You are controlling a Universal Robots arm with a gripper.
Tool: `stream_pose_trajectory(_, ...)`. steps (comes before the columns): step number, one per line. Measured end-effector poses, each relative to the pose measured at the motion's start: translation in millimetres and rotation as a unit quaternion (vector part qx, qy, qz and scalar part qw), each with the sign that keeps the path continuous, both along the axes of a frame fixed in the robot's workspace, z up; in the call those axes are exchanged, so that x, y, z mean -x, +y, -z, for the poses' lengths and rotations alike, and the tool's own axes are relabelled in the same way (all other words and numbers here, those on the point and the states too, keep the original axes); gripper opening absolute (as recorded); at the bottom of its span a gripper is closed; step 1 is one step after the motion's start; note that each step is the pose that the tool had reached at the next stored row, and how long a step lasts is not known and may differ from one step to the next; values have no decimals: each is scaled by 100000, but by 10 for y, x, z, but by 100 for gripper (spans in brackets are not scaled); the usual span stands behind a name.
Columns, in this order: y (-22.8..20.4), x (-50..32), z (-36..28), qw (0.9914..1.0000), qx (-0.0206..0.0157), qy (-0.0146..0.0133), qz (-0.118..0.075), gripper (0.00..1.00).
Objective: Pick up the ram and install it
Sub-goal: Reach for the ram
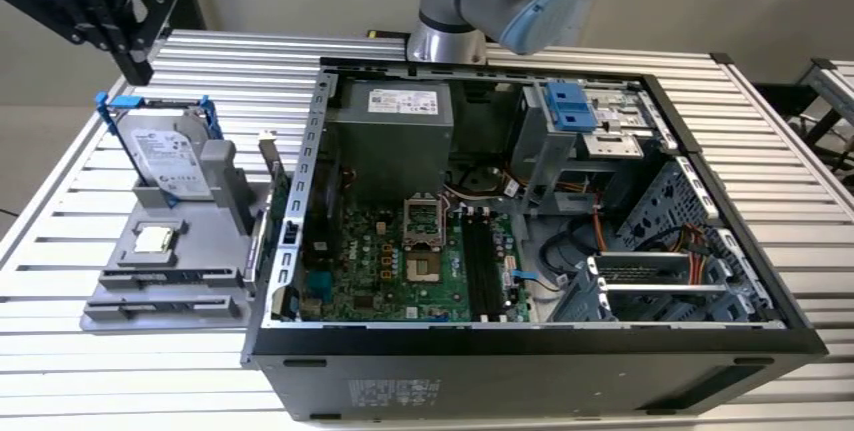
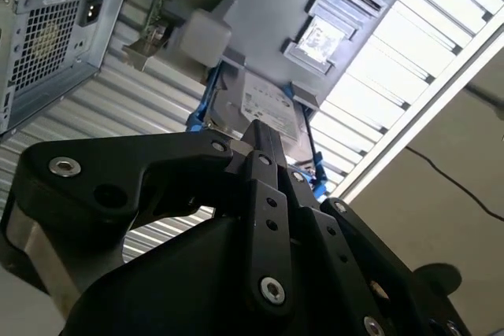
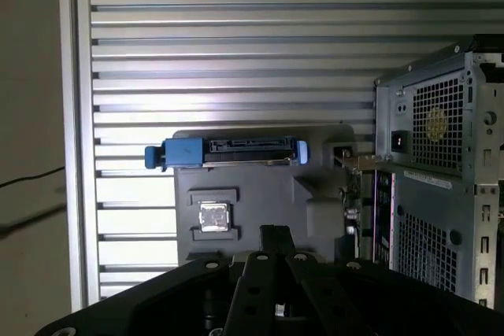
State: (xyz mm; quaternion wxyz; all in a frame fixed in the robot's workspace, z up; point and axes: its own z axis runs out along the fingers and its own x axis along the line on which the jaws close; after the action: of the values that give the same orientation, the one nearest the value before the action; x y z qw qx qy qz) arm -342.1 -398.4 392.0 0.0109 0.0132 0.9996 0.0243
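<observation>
In the exterior view we see the gripper (image 1: 136,69) clenched on nothing, hanging above the far end of the drive (image 1: 171,156), which stands on the grey holder (image 1: 147,291). The ram (image 1: 262,216) sits in the slots at the holder's near end, well apart from the fingertips.

In the second wrist view the gripper (image 2: 264,135) points at the drive (image 2: 268,108).

In the first wrist view the gripper (image 3: 276,232) hangs over the holder (image 3: 260,194), the chip (image 3: 213,216) near its tip.
</observation>
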Motion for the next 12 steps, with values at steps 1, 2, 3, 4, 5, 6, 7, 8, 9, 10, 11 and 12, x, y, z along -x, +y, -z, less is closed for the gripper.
stream_pose_trajectory(1, 0, 17, 0, 100000, -2, -3, -11, 0)
stream_pose_trajectory(2, 0, 34, 0, 100000, 1, 1, -23, 0)
stream_pose_trajectory(3, 0, 50, 0, 100000, 1, 2, -38, 0)
stream_pose_trajectory(4, 0, 67, 0, 100000, 2, 1, -50, 0)
stream_pose_trajectory(5, 0, 85, 0, 100000, 2, 2, -65, 0)
stream_pose_trajectory(6, 0, 99, 0, 100000, 4, 1, -85, 0)
stream_pose_trajectory(7, 0, 113, 1, 100000, 2, 3, -104, 0)
stream_pose_trajectory(8, 0, 124, 1, 100000, 2, 1, -130, 0)
stream_pose_trajectory(9, 0, 135, 1, 100000, 1, 1, -159, 0)
stream_pose_trajectory(10, 0, 144, 1, 100000, 2, 1, -192, 0)
stream_pose_trajectory(11, 0, 153, 1, 100000, 1, -2, -231, 0)
stream_pose_trajectory(12, 0, 164, 1, 100000, 1, 0, -291, 0)
